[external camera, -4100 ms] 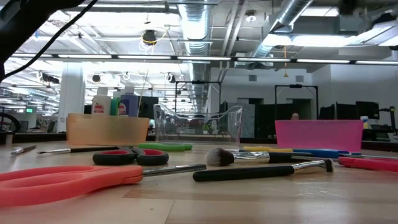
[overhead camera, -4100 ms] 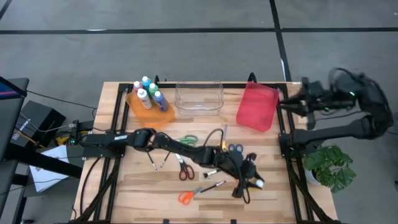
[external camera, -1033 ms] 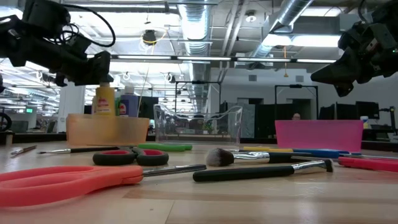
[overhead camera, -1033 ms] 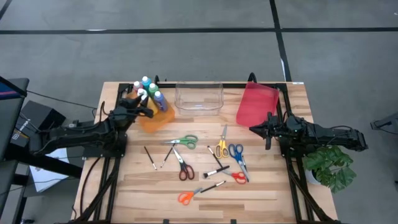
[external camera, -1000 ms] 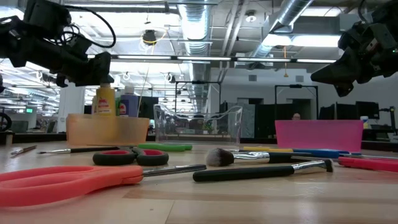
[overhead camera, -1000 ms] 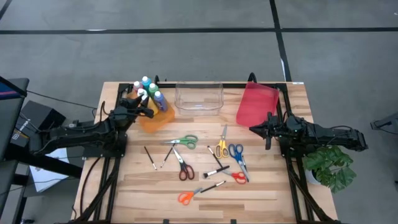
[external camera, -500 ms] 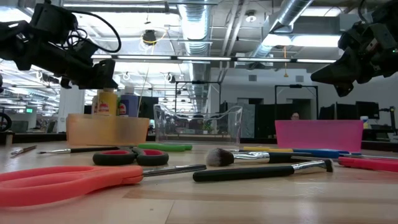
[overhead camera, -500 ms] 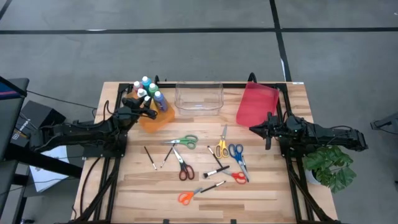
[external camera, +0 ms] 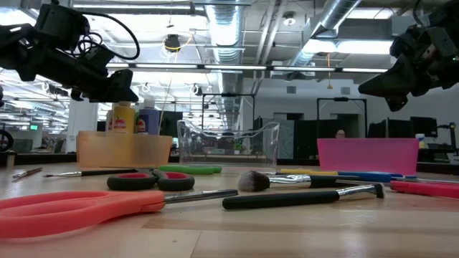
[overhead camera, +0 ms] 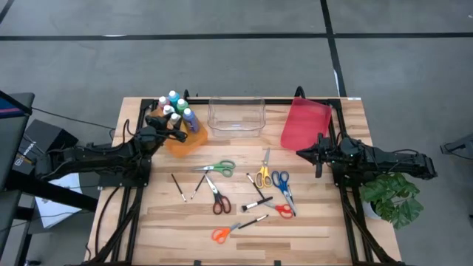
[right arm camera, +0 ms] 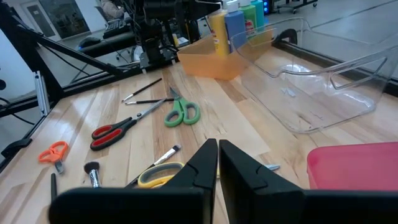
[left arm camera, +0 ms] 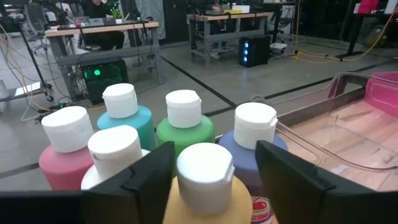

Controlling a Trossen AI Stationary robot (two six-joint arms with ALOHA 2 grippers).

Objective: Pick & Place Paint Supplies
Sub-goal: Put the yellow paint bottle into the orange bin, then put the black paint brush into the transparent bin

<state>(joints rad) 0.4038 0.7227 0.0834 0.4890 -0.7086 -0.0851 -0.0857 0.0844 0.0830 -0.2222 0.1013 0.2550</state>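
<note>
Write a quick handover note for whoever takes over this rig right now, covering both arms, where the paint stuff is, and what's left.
Left end effector: open, fingers either side of the yellow bottle, which stands with five other bottles in the orange bin.
Right end effector: shut, empty, parked at the table's right edge by the red bin.
Done: bottles binned.
Left: scissors and brushes lie loose mid-table, such as the green scissors and orange scissors. The clear bin holds nothing.
</note>
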